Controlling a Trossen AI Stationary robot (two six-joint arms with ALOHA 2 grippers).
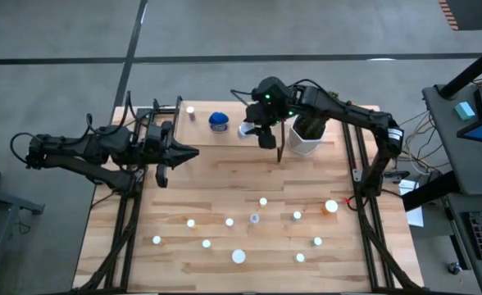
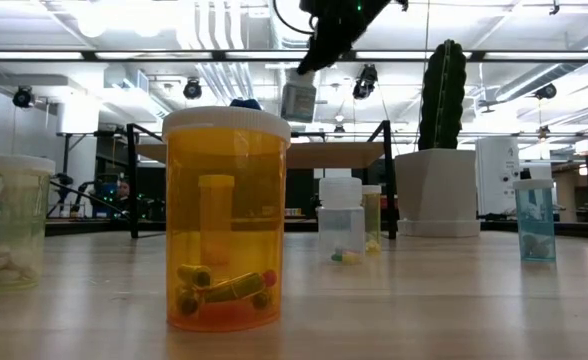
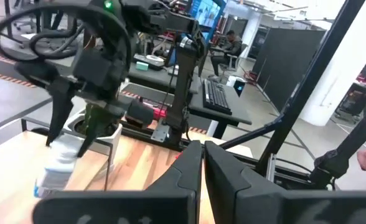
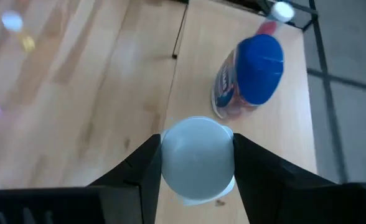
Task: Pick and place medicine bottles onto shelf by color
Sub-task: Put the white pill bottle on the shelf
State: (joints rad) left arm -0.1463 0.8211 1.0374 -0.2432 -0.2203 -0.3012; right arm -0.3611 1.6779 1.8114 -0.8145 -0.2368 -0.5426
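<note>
Holding white-capped bottle (image 4: pixel 197 158), right gripper (image 4: pixel 195 163) above shelf (image 4: pixel 245 137) (left idle).

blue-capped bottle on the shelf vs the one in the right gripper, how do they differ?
The blue-capped bottle stands free on the shelf; the white-capped bottle is clamped in the right gripper, above the board. The cap of the blue-capped bottle is blue, that of the white-capped bottle pale white. The blue-capped bottle carries a printed label; none shows on the white-capped bottle. Both are upright and capped.
</note>
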